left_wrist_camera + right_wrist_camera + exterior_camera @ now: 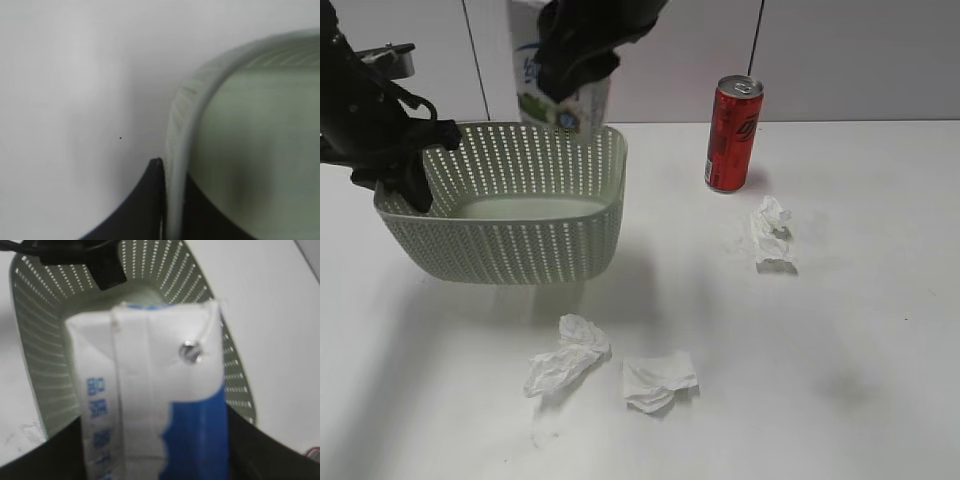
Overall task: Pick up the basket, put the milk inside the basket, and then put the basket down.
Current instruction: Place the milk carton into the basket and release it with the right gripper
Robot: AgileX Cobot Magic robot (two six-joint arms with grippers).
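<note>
Toward the table's far-left corner, the right gripper (582, 62) grasps the milk (560, 95) directly over the basket (510, 210) (raised, tilted, its left rim clenched in the left gripper's (405, 165) jaws), carton base pointing down.

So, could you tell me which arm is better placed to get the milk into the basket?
The right: its gripper holds the milk above the basket, while the left gripper grips the rim.

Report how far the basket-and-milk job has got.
Done: the left gripper has the basket by its left rim, lifted and tilted. In hand: the right gripper holds the milk above the basket opening, not yet released. Left: drop the milk in, then set the basket down.
</note>
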